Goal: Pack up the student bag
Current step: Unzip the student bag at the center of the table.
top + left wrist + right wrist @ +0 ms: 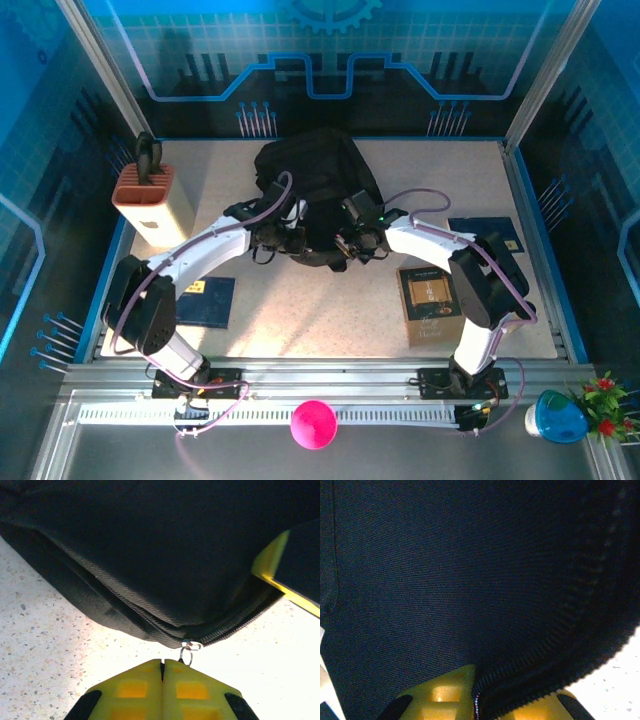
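Observation:
The student bag (315, 185), a large black fabric backpack, lies at the back middle of the table. My left gripper (276, 236) is at its near-left edge. In the left wrist view its yellow fingers (162, 663) are pressed together just below the zipper slider. The small metal pull ring (186, 653) runs from the slider into their tips. My right gripper (352, 240) is at the bag's near-right edge. Its yellow fingers (479, 690) are closed on the bag's zippered fabric edge (535, 680), which covers most of the right finger.
A tan box with an orange-brown top (152, 203) stands at the back left. Blue books lie at the near left (206, 300) and far right (485, 234), and a brown box (430, 305) at the near right. A pink object (313, 423) rests on the front rail.

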Controlling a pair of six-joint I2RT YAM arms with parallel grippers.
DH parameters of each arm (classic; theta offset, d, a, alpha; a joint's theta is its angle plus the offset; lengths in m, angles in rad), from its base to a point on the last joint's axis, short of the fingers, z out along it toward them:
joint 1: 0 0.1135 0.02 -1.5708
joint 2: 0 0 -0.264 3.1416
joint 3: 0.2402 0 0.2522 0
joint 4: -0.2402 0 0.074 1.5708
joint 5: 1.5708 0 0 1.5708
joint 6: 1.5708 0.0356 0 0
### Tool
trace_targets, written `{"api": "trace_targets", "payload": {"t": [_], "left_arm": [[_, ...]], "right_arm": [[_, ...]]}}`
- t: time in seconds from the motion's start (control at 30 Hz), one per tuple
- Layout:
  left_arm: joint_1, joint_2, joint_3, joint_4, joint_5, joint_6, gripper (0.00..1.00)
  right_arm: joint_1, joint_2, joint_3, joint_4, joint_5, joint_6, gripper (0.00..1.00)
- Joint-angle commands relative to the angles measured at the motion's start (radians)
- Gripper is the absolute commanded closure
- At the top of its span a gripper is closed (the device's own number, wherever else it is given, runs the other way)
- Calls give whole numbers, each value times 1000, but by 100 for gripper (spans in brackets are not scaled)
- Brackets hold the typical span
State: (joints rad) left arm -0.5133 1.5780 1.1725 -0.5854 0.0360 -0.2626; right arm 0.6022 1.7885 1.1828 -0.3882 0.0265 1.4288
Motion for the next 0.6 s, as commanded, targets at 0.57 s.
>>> {"api": "trace_targets", "payload": {"t": [0.57], "left_arm": [[39, 130, -27, -121, -233, -73, 100]], "right_arm": [[-20, -61, 24, -136, 242, -102, 100]]}}
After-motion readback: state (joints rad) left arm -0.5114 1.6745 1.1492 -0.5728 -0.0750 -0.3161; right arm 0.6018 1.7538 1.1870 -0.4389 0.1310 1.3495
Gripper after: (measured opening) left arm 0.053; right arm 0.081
